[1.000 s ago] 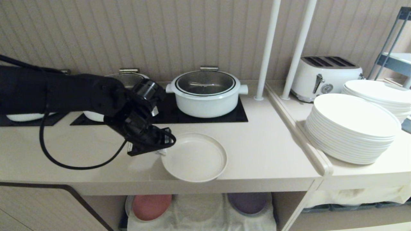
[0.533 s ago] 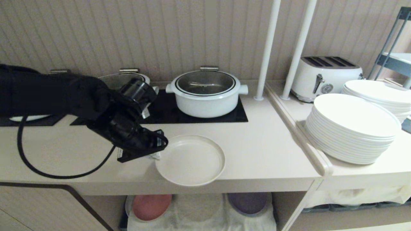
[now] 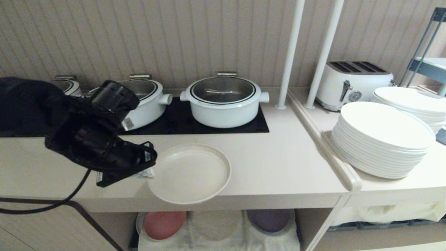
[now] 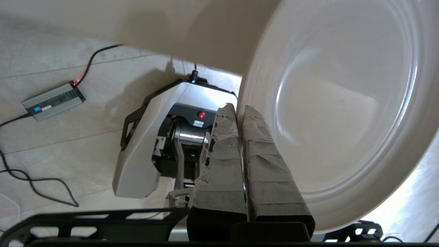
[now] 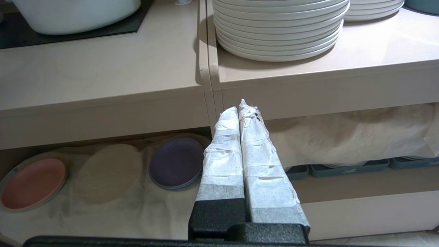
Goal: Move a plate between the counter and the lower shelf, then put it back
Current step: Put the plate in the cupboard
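Left wrist view shows you the left gripper (image 4: pixel 240 111) clenched on the low rim of the small round cream-beige plate (image 4: pixel 343 103), stiff, light, likely slippery, overhanging the long beige counter (image 3: pixel 278 167)'s front edge.

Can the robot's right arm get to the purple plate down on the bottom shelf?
Probably yes. The right gripper, fingers shut and empty, hangs in front of the lower shelf, and the purple plate lies near the open front with nothing between them. It would have to open first.
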You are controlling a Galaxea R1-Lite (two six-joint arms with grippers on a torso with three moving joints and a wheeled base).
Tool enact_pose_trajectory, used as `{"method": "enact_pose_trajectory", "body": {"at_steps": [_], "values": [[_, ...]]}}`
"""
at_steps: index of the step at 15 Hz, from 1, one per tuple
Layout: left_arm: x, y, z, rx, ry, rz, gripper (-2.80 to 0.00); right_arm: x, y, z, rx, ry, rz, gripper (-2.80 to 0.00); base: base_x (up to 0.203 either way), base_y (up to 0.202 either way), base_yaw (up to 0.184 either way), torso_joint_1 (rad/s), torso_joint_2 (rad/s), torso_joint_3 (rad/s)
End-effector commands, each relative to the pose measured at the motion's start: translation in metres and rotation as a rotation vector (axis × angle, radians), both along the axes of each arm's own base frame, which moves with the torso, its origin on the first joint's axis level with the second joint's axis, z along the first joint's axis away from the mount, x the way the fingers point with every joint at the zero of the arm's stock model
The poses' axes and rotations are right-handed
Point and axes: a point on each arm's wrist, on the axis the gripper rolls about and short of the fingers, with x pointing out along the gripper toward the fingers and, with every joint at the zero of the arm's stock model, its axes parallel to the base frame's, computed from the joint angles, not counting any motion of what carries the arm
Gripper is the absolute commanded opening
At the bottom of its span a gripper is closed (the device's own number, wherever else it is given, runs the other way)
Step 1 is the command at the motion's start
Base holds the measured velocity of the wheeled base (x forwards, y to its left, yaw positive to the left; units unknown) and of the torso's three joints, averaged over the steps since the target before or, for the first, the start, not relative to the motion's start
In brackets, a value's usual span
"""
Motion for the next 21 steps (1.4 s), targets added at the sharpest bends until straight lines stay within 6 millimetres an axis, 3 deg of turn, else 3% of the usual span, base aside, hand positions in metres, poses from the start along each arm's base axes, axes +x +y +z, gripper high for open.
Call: {"method": "enact_pose_trajectory", "body": {"at_steps": [1,8,14,21], "values": [[-0.016,0.008,0.010,-0.014,-0.029,0.014,-2.80,0.000,0.000,0.000,0.001,-0.001,0.000,-2.80,0.000,0.000,0.000,0.000,0.00,0.000],[-0.042,0.028,0.019,-0.013,-0.074,0.005,-2.80,0.000,0.000,0.000,0.001,-0.001,0.000,-2.80,0.000,0.000,0.000,0.000,0.00,0.000],[-0.086,0.040,0.006,0.003,-0.061,-0.123,-2.80,0.000,0.000,0.000,0.001,-0.001,0.000,-2.80,0.000,0.000,0.000,0.000,0.00,0.000],[-0.121,0.052,-0.009,0.019,-0.045,-0.155,-2.80,0.000,0.000,0.000,0.001,-0.001,0.000,-2.80,0.000,0.000,0.000,0.000,0.00,0.000]]}}
